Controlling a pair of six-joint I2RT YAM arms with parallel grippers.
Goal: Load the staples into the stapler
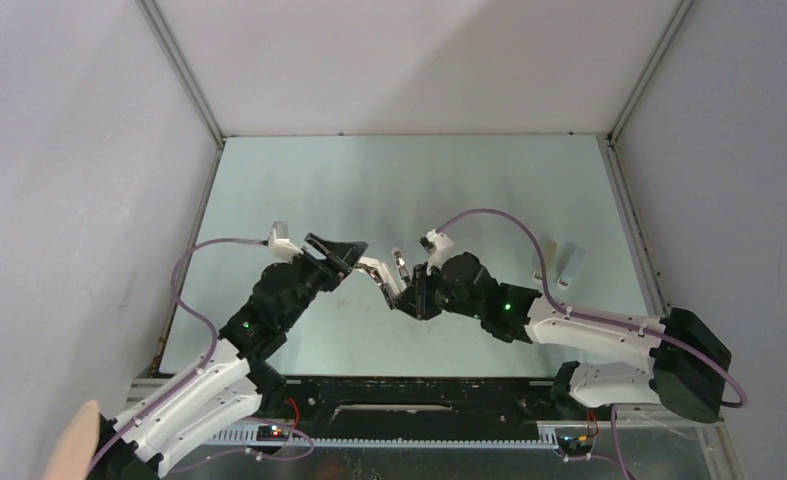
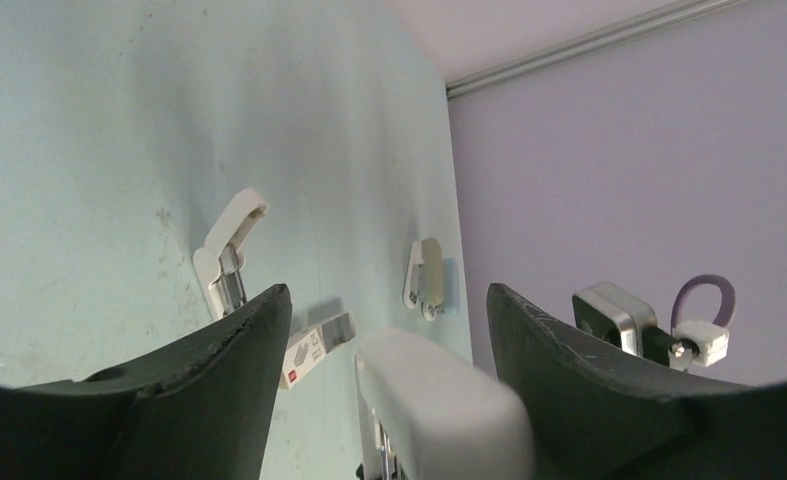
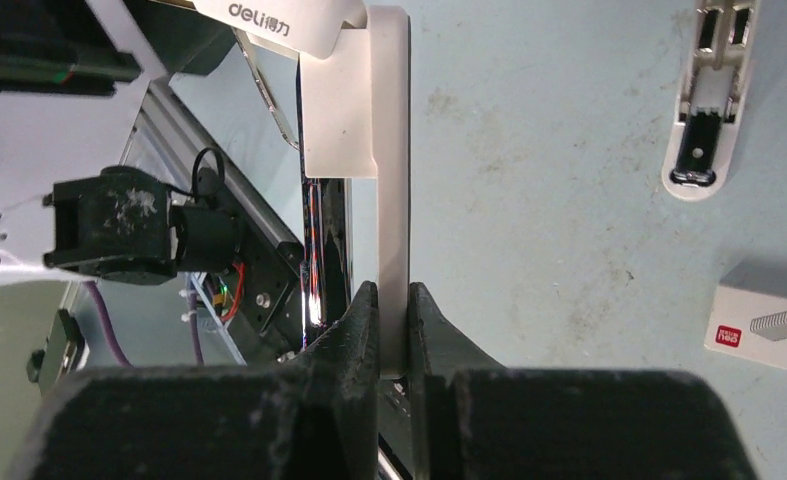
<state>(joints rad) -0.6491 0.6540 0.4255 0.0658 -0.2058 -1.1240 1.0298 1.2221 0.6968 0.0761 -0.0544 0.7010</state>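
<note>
**Stapler pinched in the air, staples waiting on the table**

The right claw [image 3: 391, 300] should hold a firm, level pinch on the white plastic stapler [image 3: 354, 110]. As I judge it, that leaves the magazine reachable while the left claw [image 2: 389, 296] stays at the stapler and closes on the lid again. The right claw's fingers are together on the stapler's thin white plate and on nothing else. The left claw stands wide apart, straddling the stapler's rounded top with a gap on each side; it grips nothing. The small white cardboard box of staples with red print [image 3: 767, 322] lies flat on the pale green table [image 3: 569, 150], apart from the stapler and untouched.
</note>
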